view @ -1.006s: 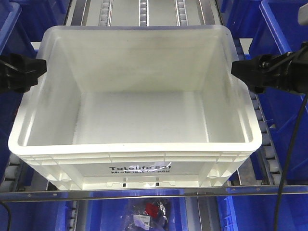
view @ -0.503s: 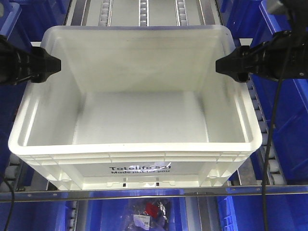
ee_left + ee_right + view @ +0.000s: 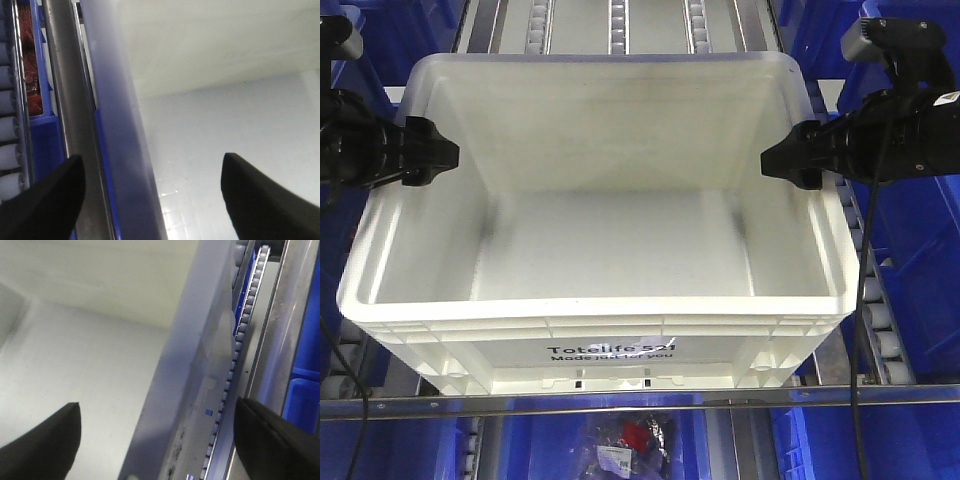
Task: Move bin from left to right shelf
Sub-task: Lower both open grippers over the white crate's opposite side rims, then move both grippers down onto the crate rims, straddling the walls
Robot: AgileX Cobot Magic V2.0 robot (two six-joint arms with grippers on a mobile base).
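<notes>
The large white bin (image 3: pixel 610 255) with black "Totellife" print on its front sits on a roller lane (image 3: pixel 617 20) behind the grey front rail (image 3: pixel 620 402). It is empty. My left gripper (image 3: pixel 438 157) is open at the bin's left rim. In the left wrist view (image 3: pixel 150 167) its fingers straddle the bin's left wall (image 3: pixel 120 125). My right gripper (image 3: pixel 782 160) is open at the right rim. In the right wrist view (image 3: pixel 157 412) its fingers straddle the right wall (image 3: pixel 192 340). Neither gripper closes on the wall. Which lane this is cannot be told.
Blue plastic bins stand close on the left (image 3: pixel 340 230) and right (image 3: pixel 910 220). A roller track (image 3: pixel 868 270) runs along the bin's right side. Below the rail a blue bin holds a bagged red and black item (image 3: pixel 630 440). Cables hang from both arms.
Both grippers have moved inward from outside the bin until their tips reach over its side rims. The bin has not moved.
</notes>
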